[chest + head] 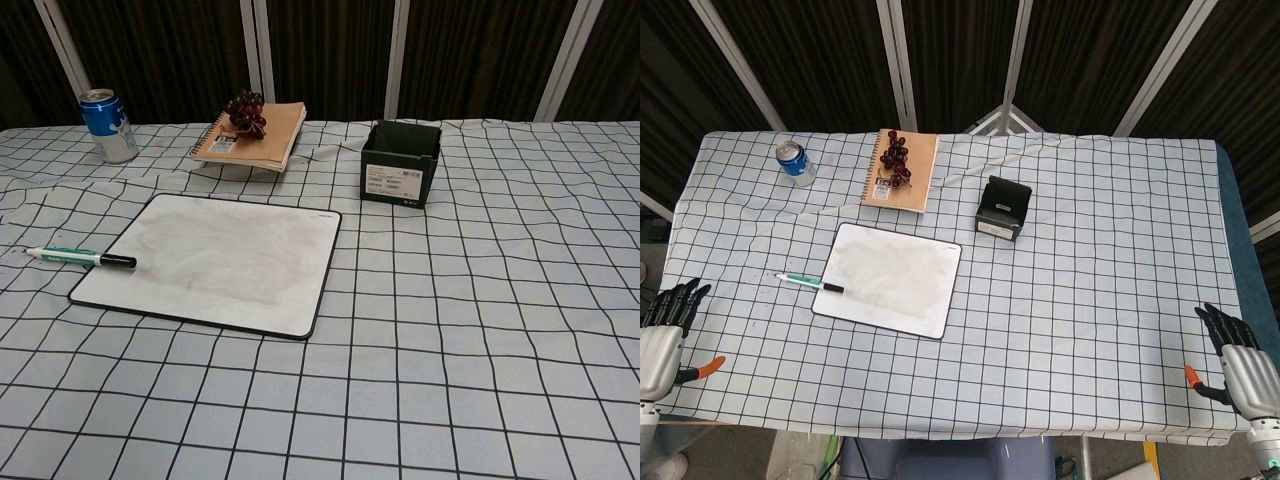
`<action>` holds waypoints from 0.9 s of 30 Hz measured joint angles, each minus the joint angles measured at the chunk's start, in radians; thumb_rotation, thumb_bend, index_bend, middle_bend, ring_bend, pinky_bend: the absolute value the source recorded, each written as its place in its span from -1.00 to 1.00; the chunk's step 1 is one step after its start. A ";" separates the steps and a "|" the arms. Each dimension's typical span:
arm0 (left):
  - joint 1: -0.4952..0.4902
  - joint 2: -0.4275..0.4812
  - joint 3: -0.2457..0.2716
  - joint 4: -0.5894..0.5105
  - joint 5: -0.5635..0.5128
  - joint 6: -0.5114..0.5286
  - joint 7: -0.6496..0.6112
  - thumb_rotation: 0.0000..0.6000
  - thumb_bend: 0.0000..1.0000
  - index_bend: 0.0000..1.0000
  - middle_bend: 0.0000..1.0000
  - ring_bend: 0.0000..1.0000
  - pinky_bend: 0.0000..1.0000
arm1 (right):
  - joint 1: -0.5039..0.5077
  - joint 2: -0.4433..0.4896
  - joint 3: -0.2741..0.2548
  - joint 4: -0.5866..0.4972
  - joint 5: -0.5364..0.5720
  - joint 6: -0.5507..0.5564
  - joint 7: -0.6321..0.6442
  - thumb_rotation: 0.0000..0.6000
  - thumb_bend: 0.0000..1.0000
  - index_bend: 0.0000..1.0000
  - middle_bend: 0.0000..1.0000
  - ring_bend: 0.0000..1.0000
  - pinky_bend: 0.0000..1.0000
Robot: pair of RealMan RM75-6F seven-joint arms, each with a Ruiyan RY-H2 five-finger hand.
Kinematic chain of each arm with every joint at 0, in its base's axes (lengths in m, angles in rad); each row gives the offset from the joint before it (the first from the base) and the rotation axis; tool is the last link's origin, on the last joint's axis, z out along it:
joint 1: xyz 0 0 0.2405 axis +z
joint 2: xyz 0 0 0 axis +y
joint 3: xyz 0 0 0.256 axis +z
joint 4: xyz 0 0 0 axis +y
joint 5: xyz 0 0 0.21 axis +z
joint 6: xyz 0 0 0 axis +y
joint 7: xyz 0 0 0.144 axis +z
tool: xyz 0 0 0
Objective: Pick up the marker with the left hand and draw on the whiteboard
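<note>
Both hands rest empty, fingers loosely apart; the left hand point(665, 335) should reach toward two o'clock for the marker point(810, 281) straddling the whiteboard's point(890, 278) nine-o'clock edge, pinching mid-barrel.

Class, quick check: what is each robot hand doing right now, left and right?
Left hand: open, holding nothing, fingers apart at the table's near-left edge.
Right hand: open, holding nothing, at the near-right edge.
</note>
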 measured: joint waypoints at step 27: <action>-0.093 0.000 -0.053 0.032 -0.101 -0.151 0.079 1.00 -0.61 -0.69 -1.00 -1.00 -1.00 | 0.001 0.002 0.000 -0.003 0.007 -0.009 0.014 1.00 -0.30 -1.00 -1.00 -1.00 -1.00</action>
